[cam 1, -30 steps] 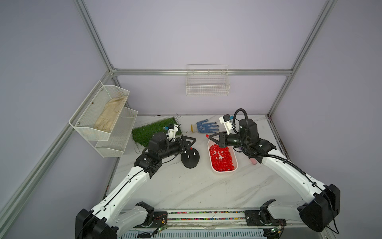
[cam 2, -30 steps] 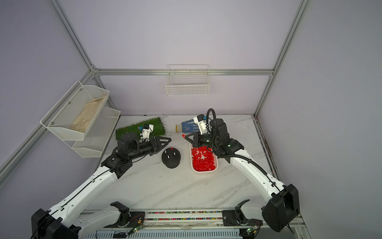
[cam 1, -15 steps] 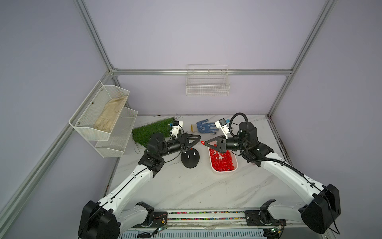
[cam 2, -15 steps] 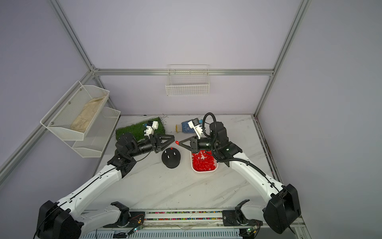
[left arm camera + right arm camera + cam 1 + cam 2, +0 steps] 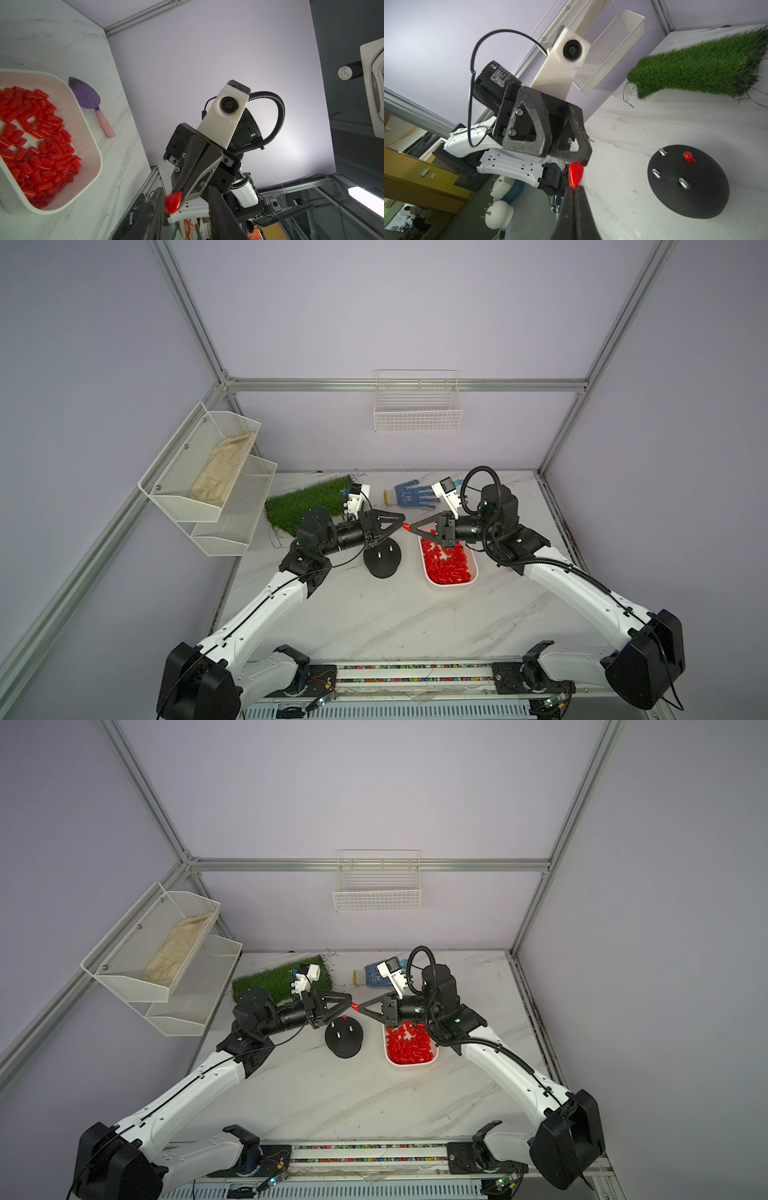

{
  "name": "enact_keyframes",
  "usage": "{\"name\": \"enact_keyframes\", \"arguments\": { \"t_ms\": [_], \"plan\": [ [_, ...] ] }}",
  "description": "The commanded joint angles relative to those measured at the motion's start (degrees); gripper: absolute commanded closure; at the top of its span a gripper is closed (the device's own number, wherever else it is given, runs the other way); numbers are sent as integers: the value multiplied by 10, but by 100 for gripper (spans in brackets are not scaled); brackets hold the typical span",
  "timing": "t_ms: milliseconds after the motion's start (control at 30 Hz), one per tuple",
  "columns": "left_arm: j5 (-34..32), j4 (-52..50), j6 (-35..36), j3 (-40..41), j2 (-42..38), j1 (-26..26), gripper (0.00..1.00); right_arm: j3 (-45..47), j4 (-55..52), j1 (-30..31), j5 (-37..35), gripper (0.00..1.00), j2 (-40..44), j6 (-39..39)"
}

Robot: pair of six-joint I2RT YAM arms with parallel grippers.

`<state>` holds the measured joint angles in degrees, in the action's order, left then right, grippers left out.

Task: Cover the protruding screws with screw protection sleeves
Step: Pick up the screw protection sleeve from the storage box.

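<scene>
My right gripper (image 5: 574, 188) is shut on one end of a red screw protection sleeve (image 5: 576, 174), held in the air between the black dome base (image 5: 383, 560) and the white tray (image 5: 451, 585). The left gripper (image 5: 185, 199) faces it tip to tip, open, with the sleeve (image 5: 173, 202) between its fingers, close beside one finger (image 5: 155, 207). On the dome (image 5: 687, 182), one screw wears a red sleeve (image 5: 688, 157). Three protruding screws (image 5: 656, 173) stand bare. Many loose sleeves (image 5: 31, 135) fill the tray (image 5: 93, 145).
A green grass mat (image 5: 307, 502) and a blue-dotted glove (image 5: 409, 494) lie at the back of the table. A purple trowel (image 5: 87, 95) lies beside the tray. Wire shelves (image 5: 208, 477) hang on the left wall and a wire basket (image 5: 417, 410) on the back wall.
The right gripper lifted from over the tray with the sleeve and swung towards the left gripper. The left gripper turned to meet it, its jaws narrowing around the sleeve.
</scene>
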<state>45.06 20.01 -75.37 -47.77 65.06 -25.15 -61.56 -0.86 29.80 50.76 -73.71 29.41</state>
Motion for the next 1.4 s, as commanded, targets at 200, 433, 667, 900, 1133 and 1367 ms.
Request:
{"name": "enact_keyframes", "arguments": {
  "t_ms": [200,433,667,900,1133,1367],
  "plan": [
    [8,6,22,13,-6,-5,74,-3,30,2,10,99,4,8],
    [11,5,24,10,-1,-7,79,-2,24,2,10,99,3,7],
    [9,3,28,12,-4,-11,84,-3,30,2,7,99,2,14],
    [5,-6,33,12,-7,-10,91,-2,28,2,8,99,4,14],
    [-17,-72,74,-3,-20,-10,95,-2,13,1,-2,76,11,9],
    [-44,-148,121,-17,-38,-4,95,0,9,-10,-20,71,29,14]
  ]
}}
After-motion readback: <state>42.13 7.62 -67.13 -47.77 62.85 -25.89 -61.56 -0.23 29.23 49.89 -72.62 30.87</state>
